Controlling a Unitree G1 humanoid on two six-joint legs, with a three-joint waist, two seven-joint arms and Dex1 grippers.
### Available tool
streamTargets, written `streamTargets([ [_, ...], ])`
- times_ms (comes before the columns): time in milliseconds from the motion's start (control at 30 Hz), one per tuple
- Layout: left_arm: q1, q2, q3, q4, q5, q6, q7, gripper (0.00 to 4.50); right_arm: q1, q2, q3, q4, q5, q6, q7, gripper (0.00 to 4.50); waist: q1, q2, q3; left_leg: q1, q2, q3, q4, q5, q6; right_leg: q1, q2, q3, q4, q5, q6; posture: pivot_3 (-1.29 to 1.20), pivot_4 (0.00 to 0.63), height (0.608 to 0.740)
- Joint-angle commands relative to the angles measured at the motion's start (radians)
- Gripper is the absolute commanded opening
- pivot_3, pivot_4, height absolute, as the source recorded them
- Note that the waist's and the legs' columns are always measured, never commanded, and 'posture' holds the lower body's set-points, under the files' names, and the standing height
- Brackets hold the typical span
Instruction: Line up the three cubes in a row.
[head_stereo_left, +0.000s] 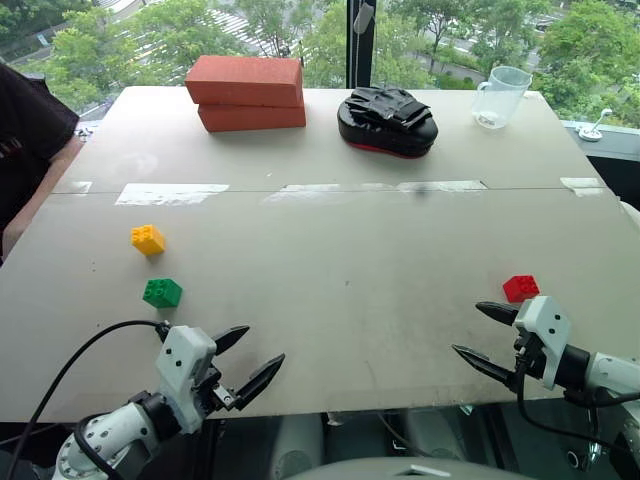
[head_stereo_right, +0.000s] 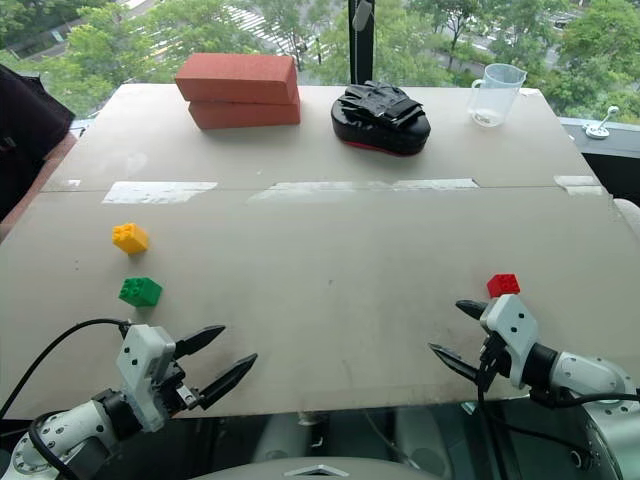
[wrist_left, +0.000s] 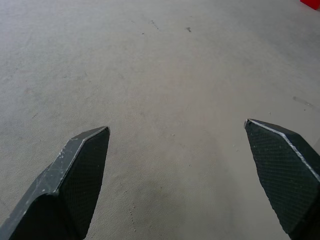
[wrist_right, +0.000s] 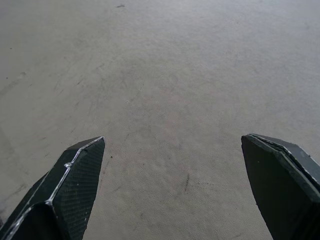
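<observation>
**3 cubes scattered, both tools empty and waiting**

The small yellow studded plastic cube (head_stereo_left: 147, 239) and the small green studded plastic cube (head_stereo_left: 162, 292) lie near each other on the left of the grey surface (head_stereo_left: 340, 270). The small red studded plastic cube (head_stereo_left: 520, 288) sits well apart on the right, just beside the right tool (head_stereo_left: 485, 338). The left tool (head_stereo_left: 245, 361) hovers near the front edge below the green cube. Both tools stand wide open, holding nothing. No row exists yet; the step in hand looks like the first reach. Probably the right tool should close on the red cube and carry it leftward towards the other 2.
</observation>
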Motion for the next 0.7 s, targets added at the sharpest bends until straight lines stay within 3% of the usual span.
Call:
streamTargets([
  [33, -0.037, 0.009, 0.025, -0.032, -0.059, 0.023, 0.016, 4.42, -0.018, 0.024, -0.025, -0.047, 0.011, -0.009, -0.041, 4.50, 0.000, 0.000, 0.000, 0.000, 0.000, 0.000, 0.000, 0.000, 0.000, 0.000, 0.000, 0.000, 0.000, 0.000, 0.000, 0.00, 0.150, 0.740],
  [167, -0.210, -0.008, 0.065, -0.060, -0.261, 0.167, 0.148, 4.42, -0.139, 0.132, -0.082, -0.111, 0.051, 0.066, -0.240, 4.50, 0.004, 0.001, 0.001, 0.000, 0.001, -0.002, 0.000, 0.000, 0.000, 0.000, 0.000, -0.001, 0.001, 0.000, 0.000, 0.00, 0.150, 0.740],
  [267, -0.297, 0.022, 0.065, -0.095, -0.381, 0.231, 0.168, 4.42, -0.252, 0.106, -0.124, -0.174, -0.001, 0.253, -0.393, 4.50, 0.001, 0.001, 0.000, 0.000, 0.001, 0.000, 0.003, 0.000, 0.000, 0.000, 0.003, 0.001, 0.003, 0.000, 0.000, 0.00, 0.150, 0.740],
  [433, -0.370, 0.244, -0.026, -0.158, -0.368, 0.236, -0.085, 4.42, -0.327, 0.004, -0.212, -0.175, 0.046, 0.618, -0.464, 4.50, 0.010, 0.000, 0.000, -0.001, -0.001, 0.001, 0.001, 0.001, 0.002, 0.001, 0.004, 0.002, 0.002, 0.003, -0.005, 0.00, 0.150, 0.740],
  [567, -0.455, 0.312, -0.062, -0.135, -0.384, 0.233, -0.162, 4.42, -0.328, -0.029, -0.226, -0.148, 0.033, 0.777, -0.495, 4.50, 0.020, 0.003, 0.000, -0.001, -0.002, 0.001, -0.002, 0.001, 0.002, -0.001, 0.006, 0.003, 0.000, 0.003, -0.005, 0.00, 0.150, 0.740],
  [700, -0.520, 0.341, -0.097, -0.110, -0.371, 0.227, -0.214, 4.42, -0.343, 0.023, -0.234, -0.111, 0.050, 0.886, -0.525, 4.50, 0.020, 0.003, 0.000, -0.001, -0.002, 0.001, -0.002, 0.001, 0.002, 0.000, 0.008, 0.003, 0.000, 0.003, -0.005, 0.00, 0.150, 0.740],
])
